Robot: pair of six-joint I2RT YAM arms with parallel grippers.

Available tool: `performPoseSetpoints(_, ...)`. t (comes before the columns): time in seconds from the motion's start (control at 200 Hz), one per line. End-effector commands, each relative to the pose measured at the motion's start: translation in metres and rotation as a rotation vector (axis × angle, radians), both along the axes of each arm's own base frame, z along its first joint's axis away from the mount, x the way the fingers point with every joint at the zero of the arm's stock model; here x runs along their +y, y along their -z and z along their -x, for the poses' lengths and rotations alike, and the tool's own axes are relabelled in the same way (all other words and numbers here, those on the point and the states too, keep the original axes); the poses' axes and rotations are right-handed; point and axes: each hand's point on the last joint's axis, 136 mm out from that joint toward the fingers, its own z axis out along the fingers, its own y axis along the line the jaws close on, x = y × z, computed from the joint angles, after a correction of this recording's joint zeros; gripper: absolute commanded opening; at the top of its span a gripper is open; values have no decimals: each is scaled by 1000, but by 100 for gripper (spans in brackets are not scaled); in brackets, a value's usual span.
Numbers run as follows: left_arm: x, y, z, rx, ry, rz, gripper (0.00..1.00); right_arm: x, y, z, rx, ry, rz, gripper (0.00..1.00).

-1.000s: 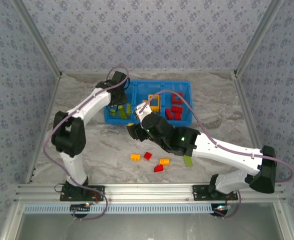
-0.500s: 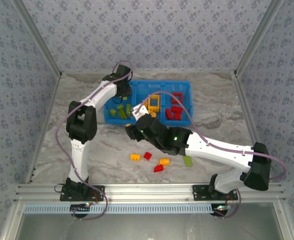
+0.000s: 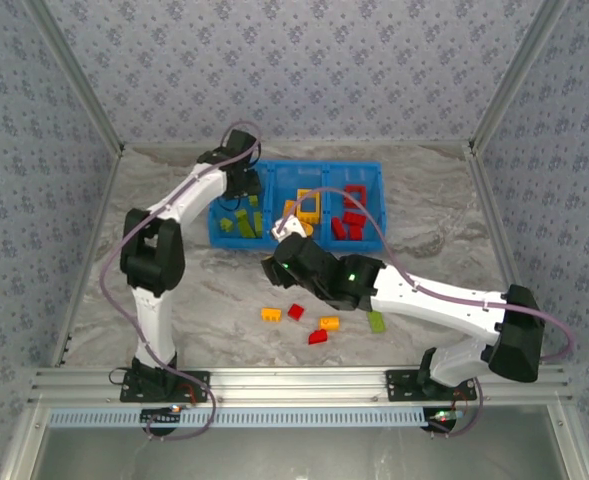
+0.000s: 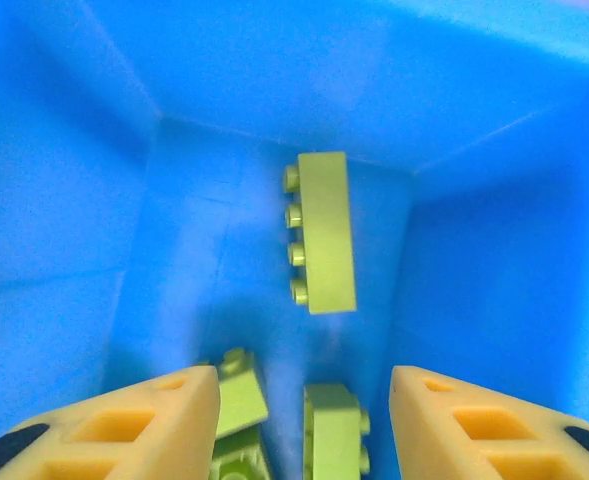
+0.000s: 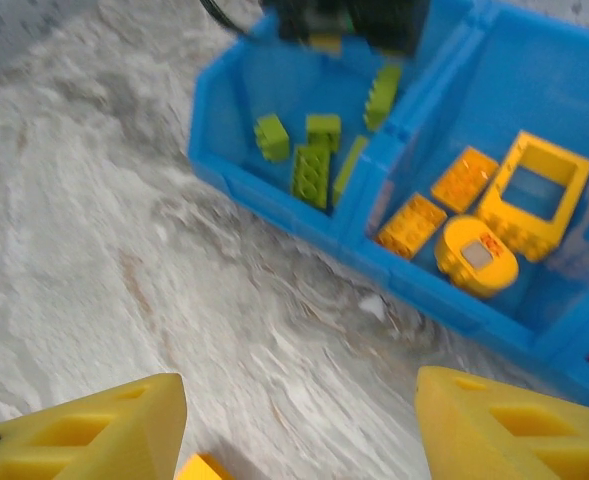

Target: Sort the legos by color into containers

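Observation:
The blue bin has three containers holding green, yellow-orange and red legos. My left gripper hangs over the green one, open with nothing between its fingers. Below it lies a lime green brick, with three others nearer. My right gripper is open over the table in front of the bin. An orange brick peeks in by its left finger. Loose on the table are two orange, two red and one green lego.
The right arm stretches across the table's right half, just behind the loose bricks. Patterned walls and metal posts close the table at the back and sides. Bare marble spreads left of the bricks.
My left gripper has opened over the green container, and a green brick now lies free below it. The right gripper has shifted slightly right and stayed open.

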Motion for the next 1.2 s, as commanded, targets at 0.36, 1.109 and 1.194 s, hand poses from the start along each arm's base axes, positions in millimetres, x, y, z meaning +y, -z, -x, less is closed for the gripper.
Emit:
performPoseSetpoints(0.36,-21,-180,217,-252,371,284,68,-55,102,54,365,-118,309,66)
performPoseSetpoints(1.109,34,-148,348,-176,384,501,69,-17,196,57,479,-303,593,66)
performPoseSetpoints(1.194,34,-148,349,-174,386,501,69,-18,205,56,491,-298,607,59)
